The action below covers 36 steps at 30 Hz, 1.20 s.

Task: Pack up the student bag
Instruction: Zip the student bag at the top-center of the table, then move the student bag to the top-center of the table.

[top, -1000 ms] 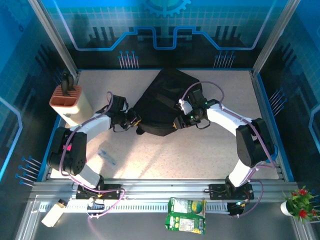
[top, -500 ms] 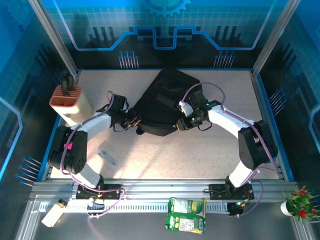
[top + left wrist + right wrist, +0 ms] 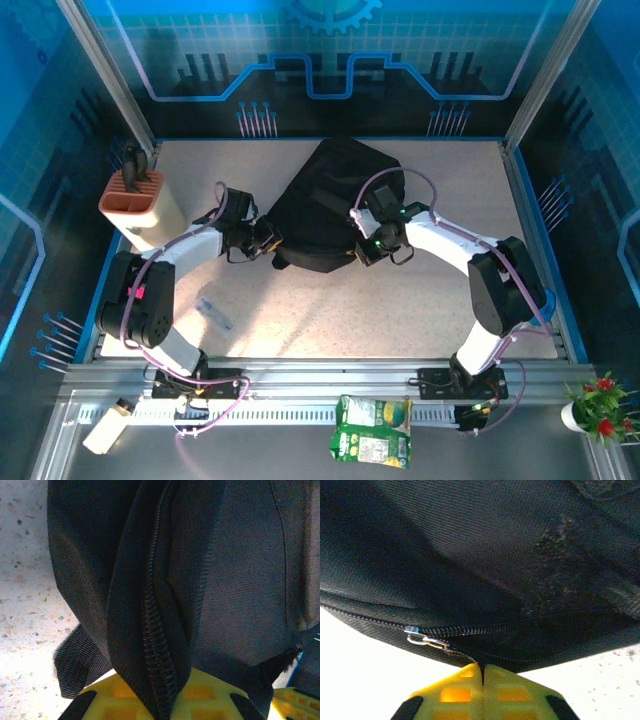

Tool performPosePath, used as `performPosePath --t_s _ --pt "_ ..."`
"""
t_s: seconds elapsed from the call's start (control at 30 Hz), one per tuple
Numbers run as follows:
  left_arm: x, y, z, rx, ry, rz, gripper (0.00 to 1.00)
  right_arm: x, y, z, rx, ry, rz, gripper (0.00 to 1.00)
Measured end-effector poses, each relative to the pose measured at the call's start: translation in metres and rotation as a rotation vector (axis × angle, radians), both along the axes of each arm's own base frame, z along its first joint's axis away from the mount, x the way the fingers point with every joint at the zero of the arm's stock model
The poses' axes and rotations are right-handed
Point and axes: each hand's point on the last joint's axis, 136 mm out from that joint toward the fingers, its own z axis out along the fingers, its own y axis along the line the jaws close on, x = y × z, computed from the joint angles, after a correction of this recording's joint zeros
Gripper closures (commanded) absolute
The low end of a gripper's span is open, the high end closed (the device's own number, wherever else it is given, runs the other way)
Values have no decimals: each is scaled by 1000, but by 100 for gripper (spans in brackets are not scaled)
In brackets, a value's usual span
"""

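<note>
**Speckled table, blue-walled cell: both tools at the bag's zip**

Speckled table inside blue panel walls carries the student bag, which lies flat at the middle of the far half, rounded end away from the arms.

At the bag's near-left corner, the left tool pinches a fold of black fabric with the zip seam running through it; the wrist view shows that seam gripped between the yellow fingers.

At the bag's near-right edge, the right tool has its fingers pressed together, and it seems to hold the zip pull trailing from the silver slider, though the pull's end is hard to make out.

My judgement is that the step in hand is working the main zip. The next move calls for the left tool to anchor the fabric while the right draws the slider along the teeth.

Open table lies nearer the arms than the bag. A beige holder stands well to the bag's left, and the right wall is well apart from the bag.
</note>
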Motion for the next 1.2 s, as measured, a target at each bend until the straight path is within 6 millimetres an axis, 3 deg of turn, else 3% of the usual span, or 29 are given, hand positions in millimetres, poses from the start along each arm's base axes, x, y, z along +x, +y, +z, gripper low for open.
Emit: performPosePath --t_s 0.17,0.6,0.8,0.97,1.03,1.13,1.2 --pt "0 0 0 1 0 -2 100 9 -16 1 -89 -51 -79 100" --pt "-3 -1 1 5 -10 -25 100 53 -65 29 -279 -174 -362 100" --pt "-12 -3 2 -10 -11 -42 100 68 -66 29 -305 -161 -436 100" --pt "-35 -10 2 -3 -1 -77 97 63 -64 27 -284 -144 -445 100" --pt "-51 -13 3 8 8 -97 83 52 -64 25 -263 -124 -438 90" --pt "-82 -13 4 41 42 -141 64 31 -67 28 -220 -104 -431 60" --pt "-95 -8 7 67 52 -154 56 20 -70 34 -181 -102 -429 46"
